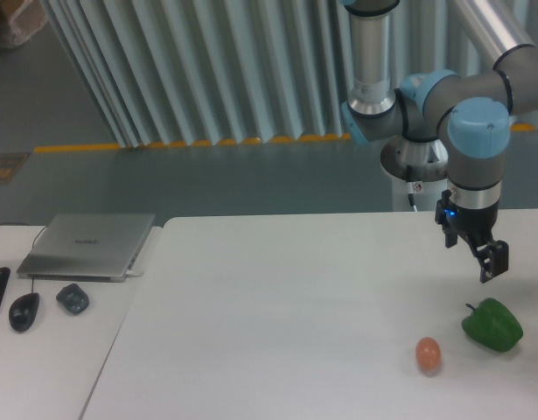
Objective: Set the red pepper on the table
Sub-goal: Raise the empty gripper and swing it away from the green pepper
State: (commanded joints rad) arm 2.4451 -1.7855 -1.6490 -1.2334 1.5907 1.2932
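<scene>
The red pepper is not in view anywhere in the camera frame. My gripper (472, 252) hangs above the right side of the white table (277, 297), just above and left of a green bell pepper (492, 325). Its two black fingers (495, 262) stand apart with nothing visible between them. A small orange egg-shaped object (428, 353) lies on the table to the left of the green pepper.
An adjoining white desk (41, 367) at the left carries a closed silver laptop (88, 245), two mice (24, 311) and a keyboard edge. The robot's base (415, 166) stands behind the table's far right edge.
</scene>
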